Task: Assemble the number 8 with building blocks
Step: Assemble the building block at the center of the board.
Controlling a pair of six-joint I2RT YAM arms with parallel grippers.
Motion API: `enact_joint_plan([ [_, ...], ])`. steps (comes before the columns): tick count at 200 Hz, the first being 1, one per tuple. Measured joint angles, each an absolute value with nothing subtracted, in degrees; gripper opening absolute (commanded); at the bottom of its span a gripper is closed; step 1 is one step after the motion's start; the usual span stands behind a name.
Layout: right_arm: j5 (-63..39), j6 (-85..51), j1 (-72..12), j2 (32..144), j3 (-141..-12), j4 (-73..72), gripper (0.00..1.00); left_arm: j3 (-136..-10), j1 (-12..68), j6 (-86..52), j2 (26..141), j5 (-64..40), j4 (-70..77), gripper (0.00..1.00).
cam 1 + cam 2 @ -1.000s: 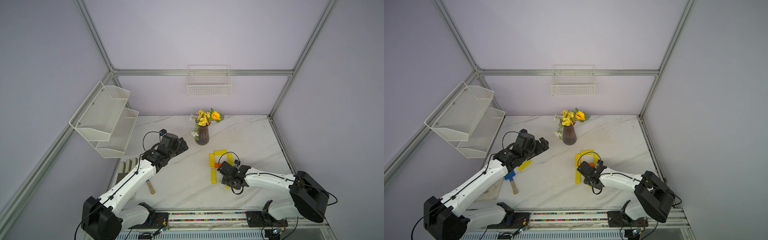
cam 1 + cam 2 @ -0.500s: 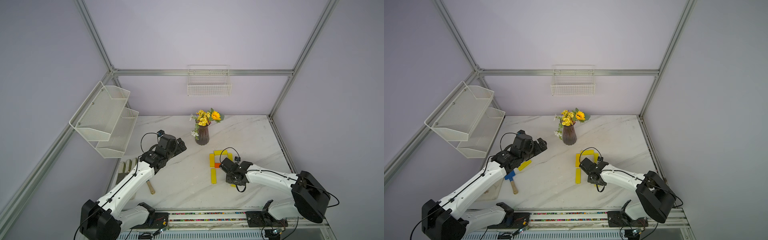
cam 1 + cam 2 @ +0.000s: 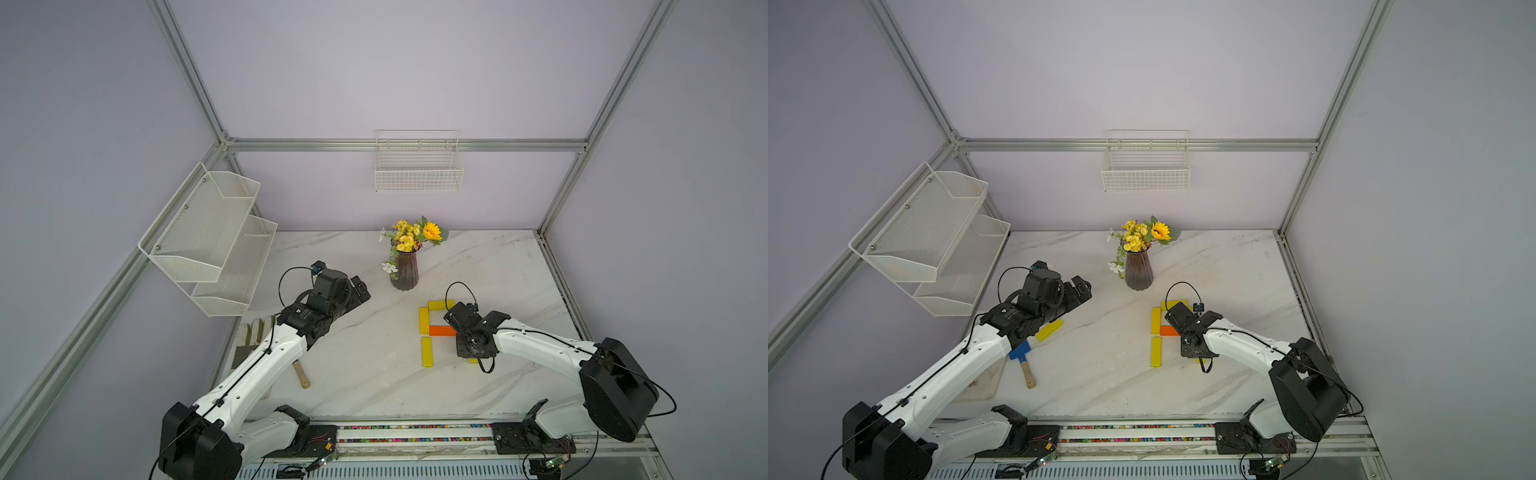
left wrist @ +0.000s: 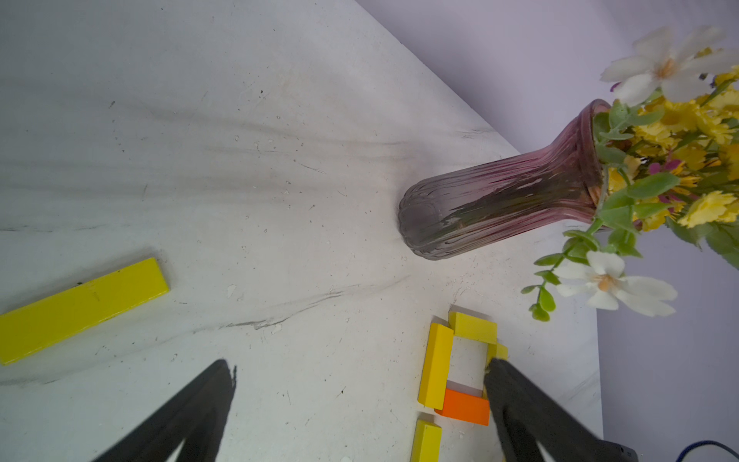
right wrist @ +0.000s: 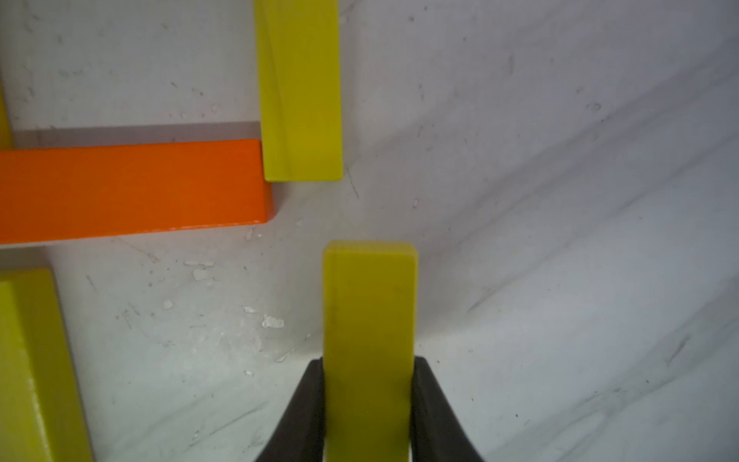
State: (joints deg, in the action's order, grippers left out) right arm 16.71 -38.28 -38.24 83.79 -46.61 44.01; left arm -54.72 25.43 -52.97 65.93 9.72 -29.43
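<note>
White marble covers the table [image 3: 365, 374], with lilac walls [image 3: 374, 83] around it. Right of the middle, the 8 [image 3: 1155, 322] is half built (five bars in place). The top bar [image 3: 440, 305], upper left bar [image 3: 423, 321], orange bar [image 3: 441, 331] in the middle and lower left bar [image 3: 427, 352] lie flat. The upper right bar [image 5: 300, 88] shows in the right wrist view, its end touching the orange bar's end.

The right end effector [image 5: 368, 362] is clenched on a sixth yellow bar [image 5: 368, 304], and its fingers [image 5: 304, 408] press both long sides. This bar points along the lower right side of the figure. Its free end is a little apart from the orange bar and the upper right bar, and shifted slightly outward. Whether it rests on the table I cannot tell.

The left end effector [image 4: 356, 372] is released, spread wide and holding nothing, above the table left of the vase [image 3: 404, 272]. One loose yellow bar [image 3: 1049, 330] lies beside the left arm [image 3: 955, 374], near a blue trowel [image 3: 1020, 353], well apart from the figure.
</note>
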Motion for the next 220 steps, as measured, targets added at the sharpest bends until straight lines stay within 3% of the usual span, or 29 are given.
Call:
enact_joint_plan([
  [106, 14.2, -35.5, -38.2, 86.9, -45.3, 38.0, 0.31, -54.7, 25.1, -53.0, 65.9, 9.4, -29.4, 1.00],
  [220, 14.5, -35.6, -38.0, 87.6, -45.5, 36.8, 0.52, -54.7, 25.1, -53.0, 65.9, 9.1, -29.4, 1.00],
])
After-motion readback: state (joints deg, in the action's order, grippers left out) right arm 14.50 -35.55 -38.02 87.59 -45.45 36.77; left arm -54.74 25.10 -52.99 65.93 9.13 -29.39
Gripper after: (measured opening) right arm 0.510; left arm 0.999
